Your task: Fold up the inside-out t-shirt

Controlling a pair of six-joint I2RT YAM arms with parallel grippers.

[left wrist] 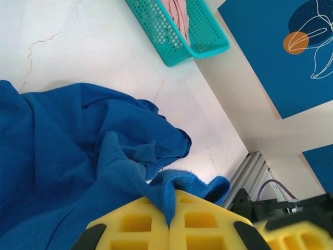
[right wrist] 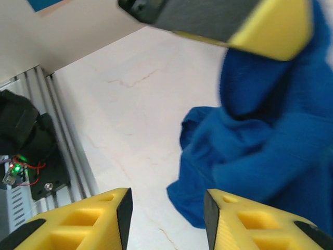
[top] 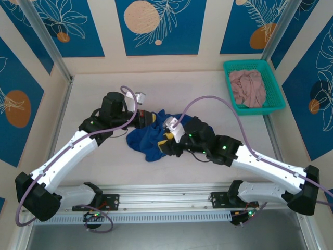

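The royal-blue t-shirt hangs bunched from my left gripper over the middle of the table. My left gripper sits at the shirt's upper left edge. In the left wrist view the left gripper is shut on a raised fold of the blue cloth, which is pinched between its yellow fingers. My right gripper is at the shirt's middle. In the right wrist view the right gripper stands open above bare table, with the shirt's lower edge just right of the gap and nothing between its fingers.
A teal basket with a dusty-pink garment stands at the back right, also seen as the basket in the left wrist view. An aluminium rail runs along the near edge. Walls enclose the table on three sides.
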